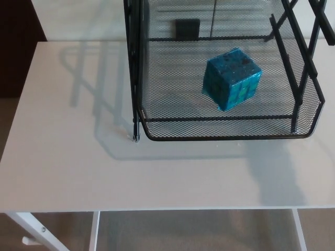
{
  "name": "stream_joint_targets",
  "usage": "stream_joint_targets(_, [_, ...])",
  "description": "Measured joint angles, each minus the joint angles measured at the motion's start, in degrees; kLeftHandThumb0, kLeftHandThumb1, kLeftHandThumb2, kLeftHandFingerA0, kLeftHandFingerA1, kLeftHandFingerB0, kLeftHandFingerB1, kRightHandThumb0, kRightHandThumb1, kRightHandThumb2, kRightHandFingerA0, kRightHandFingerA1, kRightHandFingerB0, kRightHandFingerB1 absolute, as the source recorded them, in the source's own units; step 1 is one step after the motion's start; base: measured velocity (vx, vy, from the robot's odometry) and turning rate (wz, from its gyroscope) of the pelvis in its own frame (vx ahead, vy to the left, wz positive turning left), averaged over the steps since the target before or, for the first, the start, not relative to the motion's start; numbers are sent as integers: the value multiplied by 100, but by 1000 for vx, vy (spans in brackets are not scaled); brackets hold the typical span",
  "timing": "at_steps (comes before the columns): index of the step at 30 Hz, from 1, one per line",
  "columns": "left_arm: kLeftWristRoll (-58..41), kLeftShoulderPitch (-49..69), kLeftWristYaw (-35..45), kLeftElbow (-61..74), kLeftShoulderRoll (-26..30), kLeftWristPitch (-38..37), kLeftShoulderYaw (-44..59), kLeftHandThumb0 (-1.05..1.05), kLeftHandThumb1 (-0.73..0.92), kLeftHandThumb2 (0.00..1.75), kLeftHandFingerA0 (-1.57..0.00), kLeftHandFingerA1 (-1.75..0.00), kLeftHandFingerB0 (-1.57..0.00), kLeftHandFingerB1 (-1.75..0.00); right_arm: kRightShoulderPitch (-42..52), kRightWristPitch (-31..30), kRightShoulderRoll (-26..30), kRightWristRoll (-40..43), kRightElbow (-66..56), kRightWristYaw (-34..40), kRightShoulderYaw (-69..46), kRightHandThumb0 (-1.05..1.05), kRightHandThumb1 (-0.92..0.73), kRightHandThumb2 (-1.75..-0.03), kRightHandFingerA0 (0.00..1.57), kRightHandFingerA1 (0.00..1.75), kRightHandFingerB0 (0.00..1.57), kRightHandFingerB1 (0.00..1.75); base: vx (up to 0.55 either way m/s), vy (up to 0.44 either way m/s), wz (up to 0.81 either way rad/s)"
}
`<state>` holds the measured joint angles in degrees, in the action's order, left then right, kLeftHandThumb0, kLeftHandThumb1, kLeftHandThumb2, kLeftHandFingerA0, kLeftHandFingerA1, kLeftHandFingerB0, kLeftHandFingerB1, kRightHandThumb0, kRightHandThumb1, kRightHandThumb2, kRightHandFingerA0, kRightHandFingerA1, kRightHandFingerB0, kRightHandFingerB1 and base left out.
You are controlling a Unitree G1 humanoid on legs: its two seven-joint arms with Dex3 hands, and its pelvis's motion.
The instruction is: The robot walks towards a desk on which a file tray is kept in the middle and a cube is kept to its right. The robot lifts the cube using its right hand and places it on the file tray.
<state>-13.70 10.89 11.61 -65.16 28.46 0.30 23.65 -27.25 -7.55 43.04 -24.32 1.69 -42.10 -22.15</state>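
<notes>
Head view, looking down on white desk (pixel 78 157). Black wire file tray (pixel 220 137) toward far right corner of desk, front rim well back from near edge. Blue cube (pixel 232 78) inside tray, tilted on mesh floor, right of middle, clear of walls. Neither robot hand in frame; cannot tell whether spread or pressed together.

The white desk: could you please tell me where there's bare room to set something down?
Free: the white desk left of the black wire-mesh file tray, and the band before its front rim. Crowded: the tray, holding the blue cube.
</notes>
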Motion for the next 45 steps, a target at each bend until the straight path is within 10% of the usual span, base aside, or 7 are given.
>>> stream_joint_targets(4, [0,1,0,-7,-3,0,-1,-102,87,66,-60,-87,-38,-73,751,79,-12,131,494,159,-671,-36,-56,-110,129,129,0,52,0,0,0])
stream_joint_targets(5, [0,3,0,-9,-4,0,-1,-102,67,113,-57,-84,-39,-73,902,88,-24,173,631,196,-825,-61,-84,-65,9,102,5,21,0,0,0])
stream_joint_targets(16, [-1,7,0,-16,-9,0,-2,-99,86,66,-62,-87,-39,-73,1992,88,-728,457,1342,812,-2423,-103,-73,-115,87,138,5,13,0,0,0])
stream_joint_targets(19, [0,14,0,-21,-9,0,-2,-99,87,66,-61,-86,-38,-74,2153,51,-926,562,1516,975,-2878,-99,-79,-72,104,168,59,145,0,0,0])
stream_joint_targets(26, [-1,32,0,-27,-12,0,-2,-100,88,67,-56,-87,-38,-71,2328,-34,-1259,878,2051,1347,-3952,-89,-92,-82,0,0,0,0,0,0,0])
stream_joint_targets(37, [0,78,-3,-62,-12,0,-5,-104,92,71,-39,-94,-19,-75,2610,-181,-1820,1266,3272,2110,-5127,-20,-61,-66,83,135,0,36,0,0,0])
stream_joint_targets(45, [21,156,-2,-113,-8,1,-144,-104,89,67,-33,-91,-15,-74,2913,-278,-2737,1363,3606,2811,-5152,-34,-50,-55,62,88,33,53,0,0,0])
